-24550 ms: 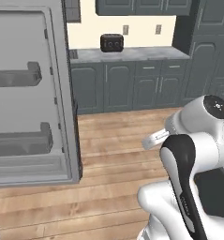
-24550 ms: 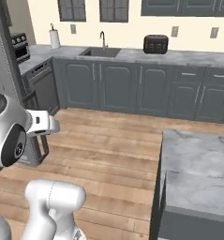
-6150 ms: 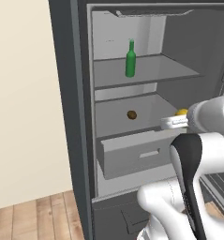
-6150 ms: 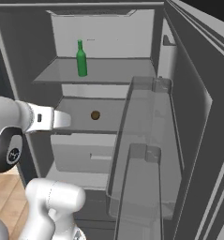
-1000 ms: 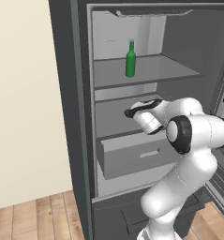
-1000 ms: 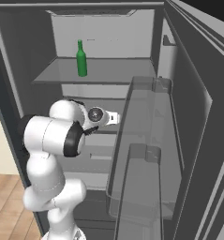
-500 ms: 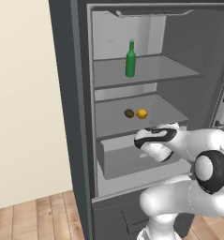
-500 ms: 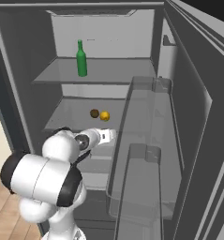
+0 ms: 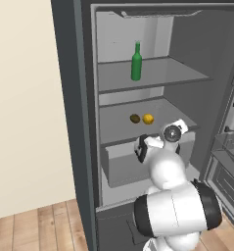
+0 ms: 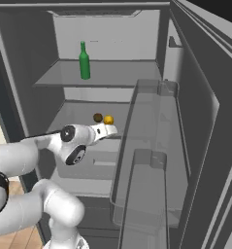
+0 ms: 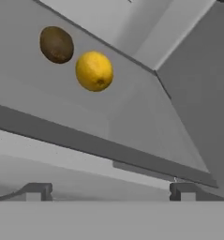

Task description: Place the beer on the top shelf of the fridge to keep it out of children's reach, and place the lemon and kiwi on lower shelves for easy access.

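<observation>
Beer stands upright on top shelf of fridge; lemon & kiwi sit just beside each other on the lower shelf. I see gripper w/ fingers spread apart, empty, in front of that shelf's edge.

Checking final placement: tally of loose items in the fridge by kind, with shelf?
Bottles: 1, the beer standing upright on the top shelf
Lemons: 1, the lemon on the shelf below
Kiwis: 1, the kiwi right beside the lemon on that same shelf
Total: 3
The hand is open, holding nothing.
</observation>
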